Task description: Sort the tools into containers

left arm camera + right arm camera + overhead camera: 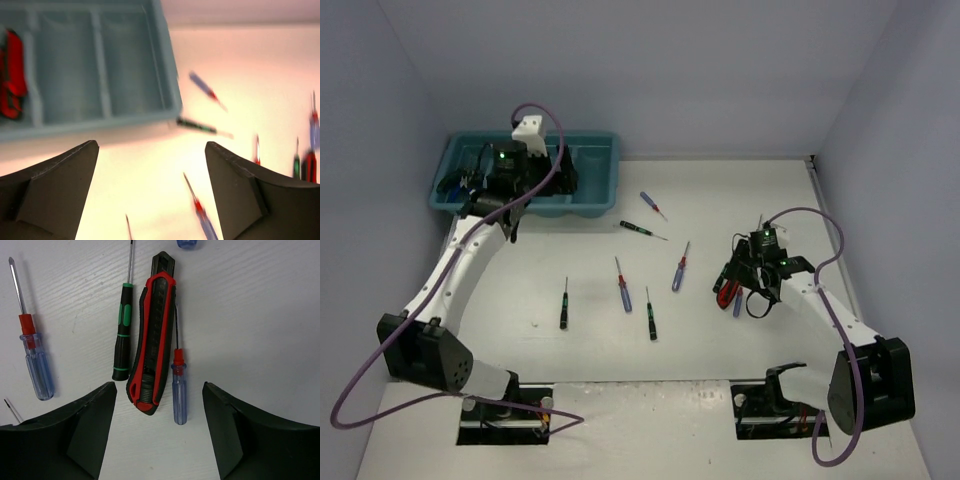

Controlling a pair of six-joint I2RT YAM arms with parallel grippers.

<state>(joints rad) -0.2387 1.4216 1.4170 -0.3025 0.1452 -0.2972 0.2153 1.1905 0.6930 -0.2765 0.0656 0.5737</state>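
Note:
The teal tray (590, 205) stands at the back left, its compartments (70, 70) parted by low dividers. Red-and-black tools (12, 75) lie in its second compartment from the left. My left gripper (152, 190) hangs open and empty over the table just off the tray's edge (167, 75). At the right, my right gripper (159, 405) is open just above the table. A red-and-black utility knife (152, 335) and a blue-handled screwdriver (179, 390) lie side by side just ahead of its fingertips, touching neither finger. A green-and-black screwdriver (121, 335) lies left of the knife.
Several screwdrivers lie loose mid-table: blue-handled ones (654, 206) (680, 268) (622, 286) and green-and-black ones (642, 229) (563, 303) (650, 315). Another blue-handled screwdriver (36, 365) lies left of my right gripper. Walls close in the table on three sides.

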